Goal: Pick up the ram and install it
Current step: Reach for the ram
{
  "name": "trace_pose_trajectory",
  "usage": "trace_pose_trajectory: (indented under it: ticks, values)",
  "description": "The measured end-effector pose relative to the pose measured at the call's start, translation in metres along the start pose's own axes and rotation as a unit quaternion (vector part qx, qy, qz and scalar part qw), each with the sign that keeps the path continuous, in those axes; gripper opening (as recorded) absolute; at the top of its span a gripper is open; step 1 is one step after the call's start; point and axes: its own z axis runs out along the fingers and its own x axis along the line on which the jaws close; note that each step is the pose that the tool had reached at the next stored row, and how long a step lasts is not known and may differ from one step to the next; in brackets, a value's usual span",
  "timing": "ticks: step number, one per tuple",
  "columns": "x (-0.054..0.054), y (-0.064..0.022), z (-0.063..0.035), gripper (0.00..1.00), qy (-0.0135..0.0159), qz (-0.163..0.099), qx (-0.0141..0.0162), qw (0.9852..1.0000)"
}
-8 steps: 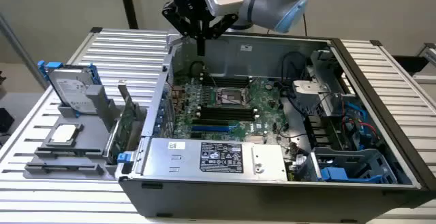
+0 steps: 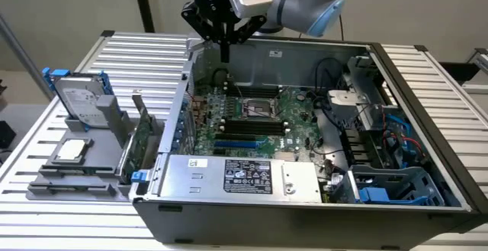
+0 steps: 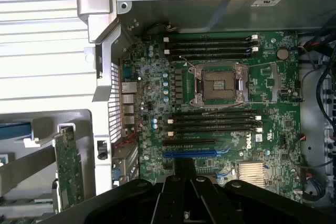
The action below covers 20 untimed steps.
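My gripper (image 2: 225, 55) hangs above the back left corner of the open computer case (image 2: 396, 68), over its motherboard. Its dark fingers are pressed together into one thin point, with nothing green between them. In the wrist view the gripper (image 3: 185, 174) looks straight down on the green motherboard (image 3: 152, 77). Two banks of long black memory slots (image 3: 215, 121) lie on either side of the empty processor socket (image 3: 219, 83), and they look bare. In the exterior view the slots (image 2: 248, 126) lie well below the gripper. The ram is out of view.
A grey holder stands on the slatted table at the exterior view's left, carrying a hard drive (image 2: 80, 99), a square silver processor chip (image 2: 71, 150) and a green expansion card (image 2: 142, 134) (image 3: 68, 166). The power supply (image 2: 244, 176) fills the case's front; cables and drive bays (image 2: 381, 148) crowd its right.
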Motion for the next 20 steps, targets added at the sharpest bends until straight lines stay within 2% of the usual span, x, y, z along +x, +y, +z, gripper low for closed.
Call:
trace_pose_trajectory:
  ticks: [6, 8, 11, 15, 20]
  values:
    - [0.0, -0.0007, -0.0002, 0.0, 0.0001, 0.0, 0.0001, 1.0]
    - [0.0, -0.0041, -0.0003, 0.0, 0.0, 0.0, 0.0001, 1.0]
    - [0.002, -0.0137, -0.0007, 0.0, 0.0, 0.0, 0.0, 1.0]
    - [0.013, -0.0277, -0.0016, 0.0, 0.0, 0.0, 0.0, 1.0]
    - [0.035, -0.0388, -0.0025, 0.0, 0.0, 0.0, 0.0, 1.0]
